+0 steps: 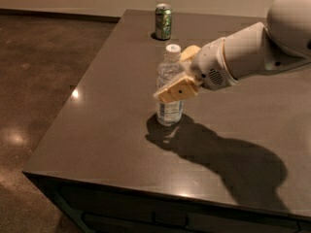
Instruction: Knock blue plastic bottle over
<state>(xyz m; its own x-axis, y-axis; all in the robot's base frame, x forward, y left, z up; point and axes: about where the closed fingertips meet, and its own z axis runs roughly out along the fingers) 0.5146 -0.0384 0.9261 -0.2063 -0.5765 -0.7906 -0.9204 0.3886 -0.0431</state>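
Observation:
The blue plastic bottle (169,111) is clear and ribbed, with a white cap and a blue-and-white label. It stands upright near the middle of the dark table (107,130). My gripper (174,74) reaches in from the right at the bottle's upper half and is open. Its tan near finger (177,89) crosses in front of the bottle's middle. The far finger (190,53) sits just behind and to the right of the cap. The bottle's middle is partly hidden by the near finger.
A green soda can (163,21) stands upright at the table's far edge, behind the bottle. The table's left edge (73,110) and front edge drop to a brown polished floor. My white arm (257,47) spans the right side above the table.

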